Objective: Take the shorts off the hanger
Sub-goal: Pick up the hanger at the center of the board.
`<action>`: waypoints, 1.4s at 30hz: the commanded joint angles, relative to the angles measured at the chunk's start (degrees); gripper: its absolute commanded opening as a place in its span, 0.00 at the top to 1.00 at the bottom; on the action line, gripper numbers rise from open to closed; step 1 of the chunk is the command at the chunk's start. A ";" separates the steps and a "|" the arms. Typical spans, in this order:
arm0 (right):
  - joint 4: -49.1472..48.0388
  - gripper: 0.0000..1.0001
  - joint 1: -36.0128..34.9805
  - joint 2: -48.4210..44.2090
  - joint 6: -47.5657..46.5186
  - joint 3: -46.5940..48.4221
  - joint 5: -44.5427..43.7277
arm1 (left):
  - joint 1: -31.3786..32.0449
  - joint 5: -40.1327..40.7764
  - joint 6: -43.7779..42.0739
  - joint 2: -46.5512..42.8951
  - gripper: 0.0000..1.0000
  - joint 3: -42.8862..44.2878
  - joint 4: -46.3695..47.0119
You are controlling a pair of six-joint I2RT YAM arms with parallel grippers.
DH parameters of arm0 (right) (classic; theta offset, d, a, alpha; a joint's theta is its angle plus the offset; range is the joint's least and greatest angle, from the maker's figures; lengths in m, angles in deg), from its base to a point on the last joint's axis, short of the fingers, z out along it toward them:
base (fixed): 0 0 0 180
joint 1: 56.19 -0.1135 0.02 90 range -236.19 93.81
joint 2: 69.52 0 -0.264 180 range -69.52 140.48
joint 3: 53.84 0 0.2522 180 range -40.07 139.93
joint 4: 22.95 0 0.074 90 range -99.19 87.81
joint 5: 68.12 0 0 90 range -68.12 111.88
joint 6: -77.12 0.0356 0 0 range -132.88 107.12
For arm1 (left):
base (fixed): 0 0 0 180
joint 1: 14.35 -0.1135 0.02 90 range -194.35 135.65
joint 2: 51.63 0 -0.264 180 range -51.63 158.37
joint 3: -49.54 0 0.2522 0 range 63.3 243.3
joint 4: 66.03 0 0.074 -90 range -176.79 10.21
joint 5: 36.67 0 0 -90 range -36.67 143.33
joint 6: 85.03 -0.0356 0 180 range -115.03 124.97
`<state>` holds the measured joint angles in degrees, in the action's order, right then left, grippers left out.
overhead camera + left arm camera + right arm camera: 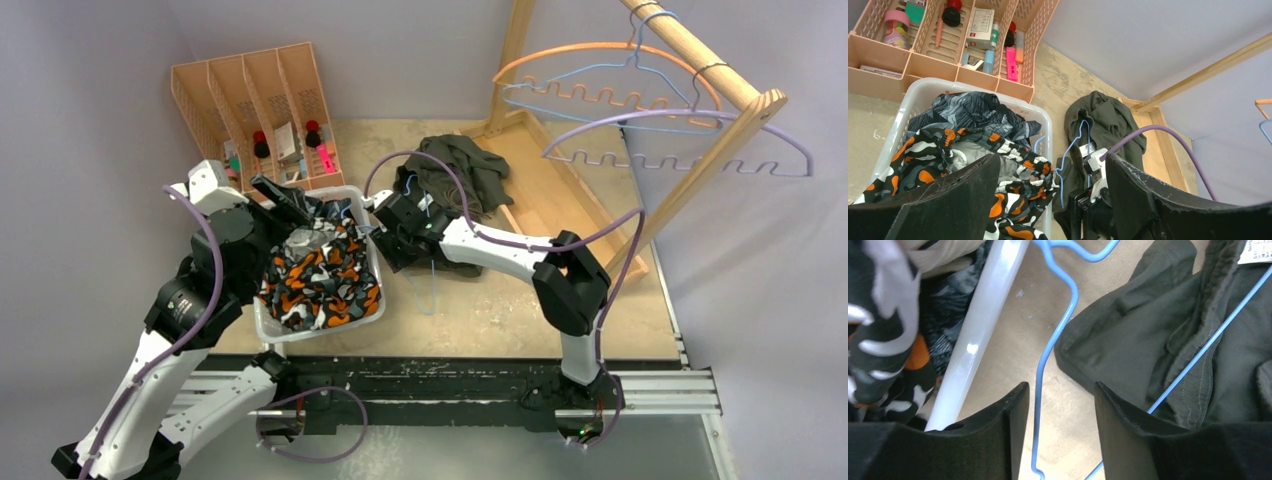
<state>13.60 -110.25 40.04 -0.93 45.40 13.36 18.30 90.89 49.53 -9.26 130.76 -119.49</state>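
The right gripper hangs just right of the white basket. Its jaws are apart and straddle a wire of the blue hanger without pinching it. The left gripper stands wide open over the basket, with nothing between its fingers.

Right of the basket the olive green shorts lie crumpled on the table with the hanger across them. Whether the wire runs through the fabric is hidden by folds (and, from above, by the right arm). Inside the basket the orange-black-white camouflage shorts lie on top, with the dark blue-grey camouflage shorts at its far end. A plain black pair cannot be picked out.

The table is a scuffed beige board, with pale grey-lilac walls around it. Behind the basket stands a peach organiser. Far to the right of the basket a wooden rack carries orange, blue and purple hangers. A white tag on the olive shorts bears print too small to read.
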 commanded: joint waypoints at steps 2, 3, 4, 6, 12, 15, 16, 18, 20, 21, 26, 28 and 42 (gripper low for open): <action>-4.03 0.58 -1.00 -0.90 0.94 0.21 -5.48 | -0.04 1.15 0.82 0.07 0.24 2.39 0.07; -3.73 0.64 -1.15 -1.08 1.32 0.58 -6.64 | -0.04 1.13 0.81 0.06 0.24 2.40 0.09; -3.36 0.68 -1.28 -1.52 1.74 0.96 -7.74 | -0.04 1.11 0.81 0.11 0.24 2.40 0.11; -3.15 0.86 -1.32 -3.35 2.26 0.97 -8.02 | -0.04 1.15 0.75 0.22 0.24 2.29 0.07; -6.07 0.95 -1.31 -10.00 4.50 -1.75 -1.19 | -0.04 1.20 0.87 0.26 0.23 2.01 -0.26; -5.66 1.00 -1.24 -11.19 6.07 -1.52 -2.86 | -0.08 1.36 1.46 0.00 0.23 1.74 -0.31; -5.56 1.00 -1.22 -11.47 6.39 -1.23 -2.90 | -0.05 1.33 1.56 -0.07 0.23 1.62 -0.15; -5.53 1.00 -1.10 -11.93 6.86 -0.33 -2.97 | -0.04 1.14 1.55 0.11 0.23 1.69 0.04; -5.23 1.00 -1.05 -12.43 7.38 1.00 -3.23 | -0.04 0.96 1.58 0.45 0.23 1.87 0.11; -5.46 1.00 -1.08 -12.89 7.76 1.55 -3.33 | -0.04 0.89 1.59 0.53 0.23 2.09 0.12; -9.81 1.00 -0.66 -17.32 10.29 2.24 -1.31 | -0.04 -0.07 1.40 1.33 0.21 2.36 0.09; -12.83 1.00 -0.25 -19.56 11.28 1.09 0.51 | -0.06 -1.26 1.63 2.01 0.20 2.22 0.07; -18.05 1.00 0.36 -22.72 15.73 -1.45 6.57 | -0.04 -23.79 5.23 15.93 0.19 1.26 21.02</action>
<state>-0.52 -110.08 17.85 12.73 44.02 17.65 18.30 75.81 53.90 4.10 130.92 -109.18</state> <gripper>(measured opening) 0.015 0.809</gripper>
